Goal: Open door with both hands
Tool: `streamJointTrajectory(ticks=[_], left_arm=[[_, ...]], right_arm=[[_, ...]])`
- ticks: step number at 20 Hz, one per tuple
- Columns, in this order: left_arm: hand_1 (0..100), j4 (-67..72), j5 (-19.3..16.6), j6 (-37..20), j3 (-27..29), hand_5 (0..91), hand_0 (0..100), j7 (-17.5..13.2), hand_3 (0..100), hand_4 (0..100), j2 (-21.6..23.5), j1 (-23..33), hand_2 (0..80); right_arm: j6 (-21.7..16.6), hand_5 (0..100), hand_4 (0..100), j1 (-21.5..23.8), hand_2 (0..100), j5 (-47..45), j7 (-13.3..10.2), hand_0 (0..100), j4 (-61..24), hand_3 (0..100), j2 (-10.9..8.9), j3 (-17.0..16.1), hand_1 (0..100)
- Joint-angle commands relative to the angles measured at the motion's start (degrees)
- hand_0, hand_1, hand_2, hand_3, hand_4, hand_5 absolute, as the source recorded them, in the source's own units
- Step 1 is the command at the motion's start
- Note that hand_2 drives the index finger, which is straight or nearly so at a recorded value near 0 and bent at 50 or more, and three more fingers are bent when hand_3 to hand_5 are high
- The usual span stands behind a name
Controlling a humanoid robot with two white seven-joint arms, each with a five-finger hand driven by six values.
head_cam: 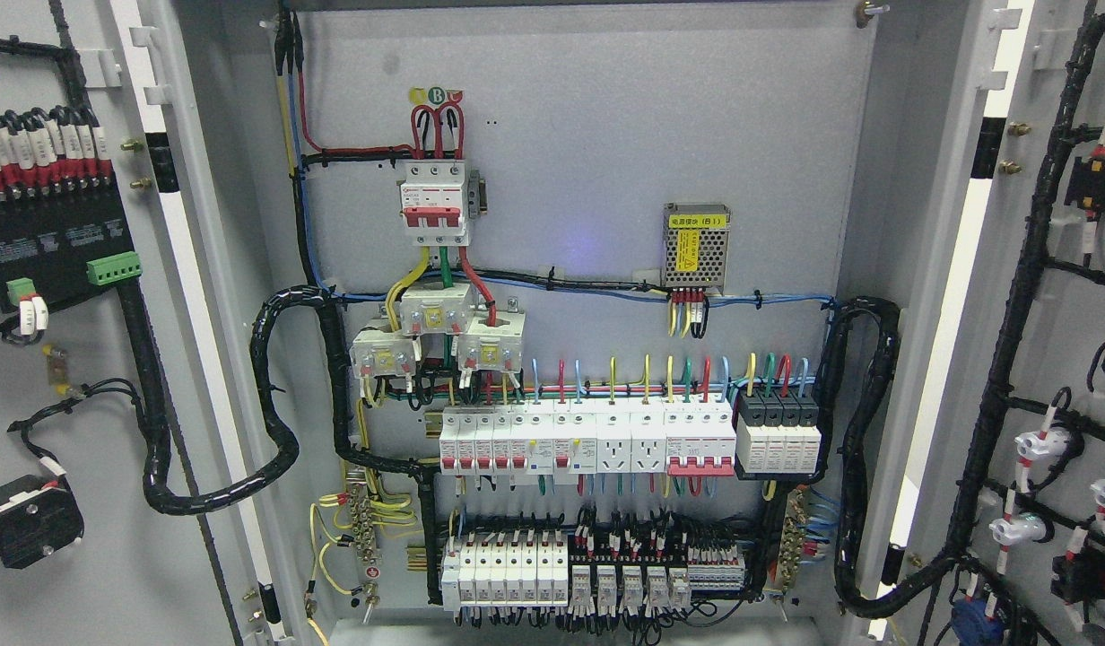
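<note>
The grey electrical cabinet stands with both doors swung wide. The left door (86,404) shows its inner face at the picture's left, with a black terminal unit and a wire loom on it. The right door (1046,359) shows its inner face at the right, with black looms and white lamp backs. Between them the back panel (588,135) is fully exposed. Neither of my hands nor any arm shows in the head view.
On the panel sit a red-and-white main breaker (436,202), a mesh power supply (696,247), a row of small breakers and sockets (588,444) and lower terminal rows (597,574). Thick black cable bundles (283,395) loop to each door near the hinges.
</note>
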Motion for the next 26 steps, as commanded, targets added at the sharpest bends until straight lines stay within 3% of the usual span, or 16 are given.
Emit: streamJointTrajectory(ticks=[1,4,26], left_arm=[[0,5.9,-0.1,3.2,0.5,0.0,0,0.0,0,4,0.6,-3.5,0.0],[0,7.4,-0.1,4.3,0.6,0.0,0,0.0,0,4,0.8,-5.1,0.0],[0,14.6,0.1,10.6,2.6,0.0,0,0.0,0,4,2.8,-11.8,0.0]], right_arm=[[0.0,0,0,0.0,0,-1.6,1.2,0,1.8,0,-1.46,-0.2,0],[0.0,0,0,0.1,0,-2.8,3.8,0,2.1,0,-1.37,-0.5,0],[0.0,0,0,-0.1,0,-3.0,5.2,0,7.2,0,-2.77,-3.5,0]])
